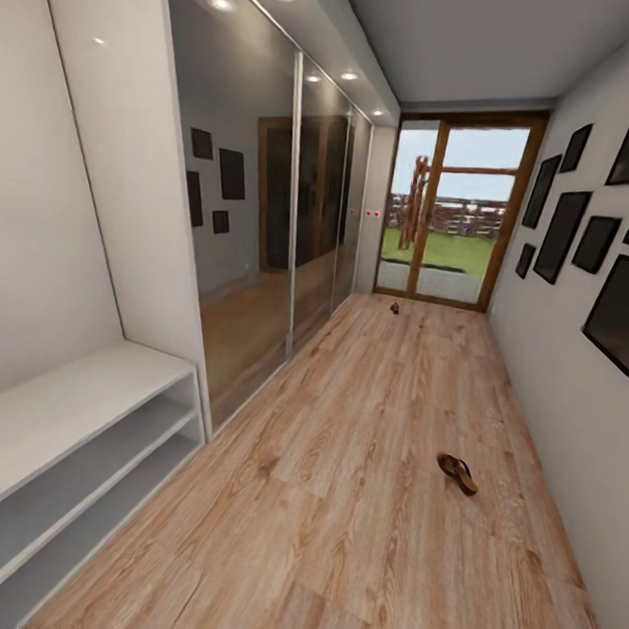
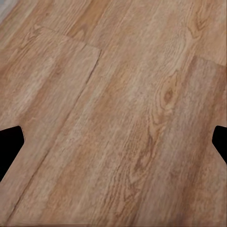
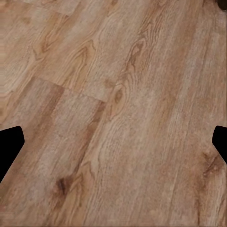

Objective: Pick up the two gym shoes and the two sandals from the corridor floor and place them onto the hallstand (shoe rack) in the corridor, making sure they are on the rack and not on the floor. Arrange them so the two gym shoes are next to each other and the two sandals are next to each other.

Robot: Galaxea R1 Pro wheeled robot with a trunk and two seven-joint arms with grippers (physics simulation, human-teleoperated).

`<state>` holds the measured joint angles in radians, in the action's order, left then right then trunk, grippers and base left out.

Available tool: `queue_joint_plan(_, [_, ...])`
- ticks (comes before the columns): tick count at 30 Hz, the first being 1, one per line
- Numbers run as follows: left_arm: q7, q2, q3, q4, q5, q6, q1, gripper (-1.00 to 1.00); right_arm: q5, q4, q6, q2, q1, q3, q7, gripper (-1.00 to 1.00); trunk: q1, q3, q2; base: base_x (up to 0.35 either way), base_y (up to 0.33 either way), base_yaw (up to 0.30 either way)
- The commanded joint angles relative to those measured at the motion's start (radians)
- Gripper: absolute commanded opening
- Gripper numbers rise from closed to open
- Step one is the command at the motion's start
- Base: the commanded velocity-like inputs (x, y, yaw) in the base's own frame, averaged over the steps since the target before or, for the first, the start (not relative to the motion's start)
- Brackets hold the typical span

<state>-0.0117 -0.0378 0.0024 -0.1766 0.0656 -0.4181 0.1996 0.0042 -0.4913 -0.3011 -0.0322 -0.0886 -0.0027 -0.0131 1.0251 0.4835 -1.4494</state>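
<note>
While both grippers' fingers are hanging wide apart and holding nothing, one sandal (image 1: 457,474) is lying on the corridor floor (image 1: 339,504), another small thing (image 1: 395,308) far off, and the hallstand (image 1: 71,448) is waiting bare

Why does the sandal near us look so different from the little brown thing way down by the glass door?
The near sandal looks bigger, and its straps and sole show; the far brown thing is a tiny blob, too small to tell what it is. The near sandal lies right of mid-corridor; the far thing sits just before the glass door. Both are dark brown and rest on the wood floor.
</note>
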Motion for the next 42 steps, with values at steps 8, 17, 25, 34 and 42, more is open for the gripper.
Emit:
queue_joint_plan(8, [-0.002,0.001,-0.001,0.000,0.011,-0.002,0.001,1.00,-0.002,0.000,-0.003,0.003,0.000,0.001,-0.084,1.00,0.000,0.008,-0.001,0.000,0.000,0.241])
queue_joint_plan(17, [-0.002,0.002,-0.001,0.001,0.012,-0.002,0.001,1.00,0.001,0.004,-0.002,0.010,0.000,0.006,-0.104,1.00,0.000,0.014,-0.001,0.000,0.000,0.250])
queue_joint_plan(25, [-0.002,0.002,-0.001,0.003,0.013,-0.003,0.001,1.00,-0.001,0.003,-0.001,0.009,0.000,0.003,-0.105,1.00,0.000,0.020,-0.001,-0.051,0.000,0.255])
queue_joint_plan(34, [-0.002,0.000,0.009,0.002,0.028,-0.004,0.002,1.00,-0.002,0.002,-0.001,0.005,0.000,0.001,-0.105,1.00,0.000,0.026,-0.001,-0.273,0.000,0.256])
queue_joint_plan(42, [-0.002,-0.006,0.013,0.002,0.037,-0.004,0.003,1.00,-0.003,0.003,-0.001,0.006,0.000,0.001,-0.105,1.00,0.000,0.032,-0.001,-0.135,0.000,0.256])
